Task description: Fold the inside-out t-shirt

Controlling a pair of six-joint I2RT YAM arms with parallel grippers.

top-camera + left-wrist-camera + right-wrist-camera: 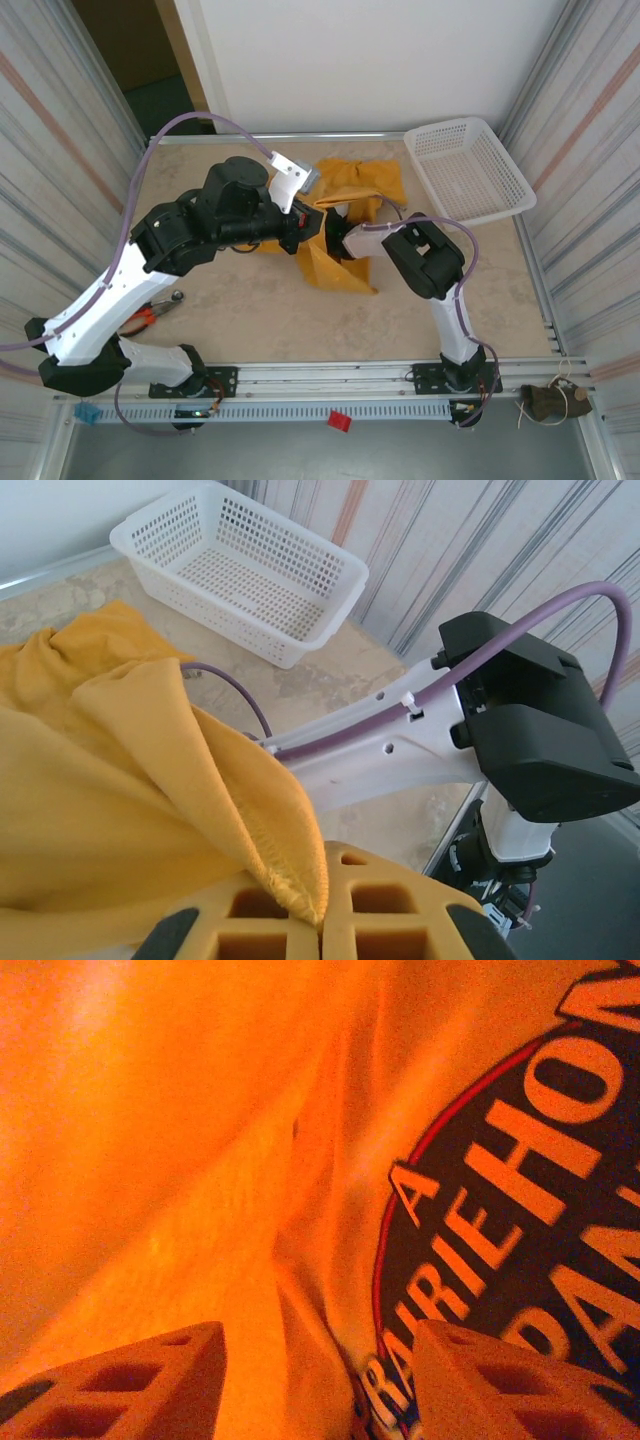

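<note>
From above, the beige speckled bench (250, 320) sits between ribbed side walls (60, 120), with a white wall behind. The shirt (365, 185) lies bunched mid-bench, between the left arm (110, 290) and the right arm (440, 270). A white basket (470, 175) stands at the far right corner, and pliers (150, 316) lie beside the left arm.

Left wrist: the left pincer (320, 920) is clamped on the shirt's hem. The right arm crosses just beyond, with the basket behind.

Right wrist: the right pincer (320, 1390) stands parted, with a fold of lettered shirt in the gap.
</note>
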